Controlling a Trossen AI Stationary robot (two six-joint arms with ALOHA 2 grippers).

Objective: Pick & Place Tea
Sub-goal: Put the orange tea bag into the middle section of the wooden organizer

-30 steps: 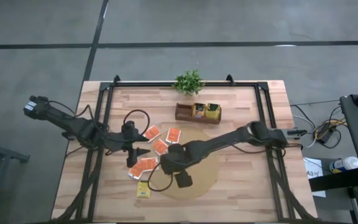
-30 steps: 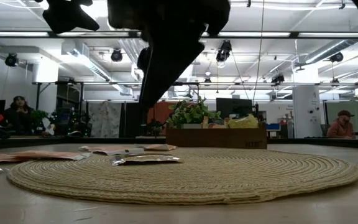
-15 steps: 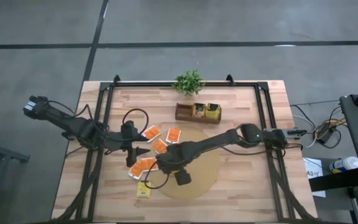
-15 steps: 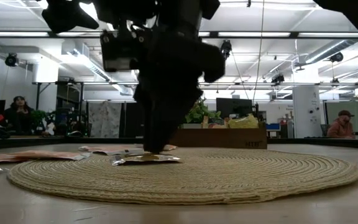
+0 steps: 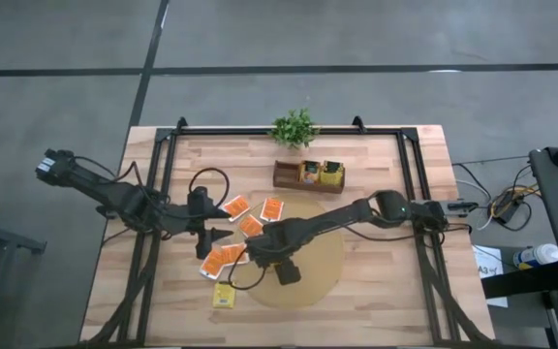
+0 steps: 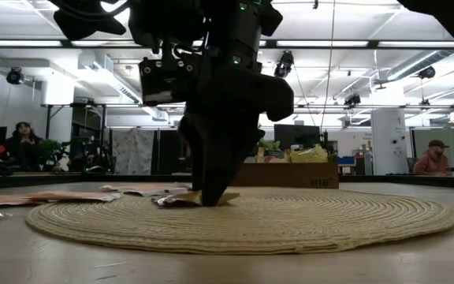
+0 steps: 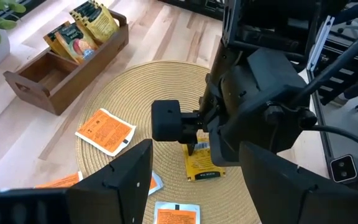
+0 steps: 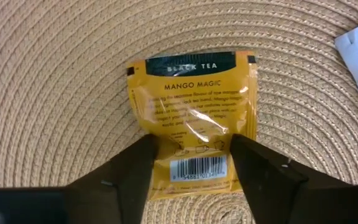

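A yellow tea packet marked "BLACK TEA MANGO MAGIC" lies flat on the round tan mat. It also shows in the left wrist view. My right gripper is open and down over the packet's barcode end, at the mat's left part. My left gripper is open and empty, above the table just left of the mat. Orange packets lie on the table and the mat's edge. A second yellow packet lies near the front. My right gripper comes from above, pointing down. Its open fingers stand over the two side edges of the yellow packet's barcode end. In the low view the fingertips reach the packet. The packet lies on the mat.
A wooden box holding yellow packets stands behind the mat, and a small green plant stands at the far edge. A black frame runs along the table's sides. People sit in the room beyond the table.
My right gripper has come down from well above the mat onto the yellow packet, fingers still open. My left arm has kept still.
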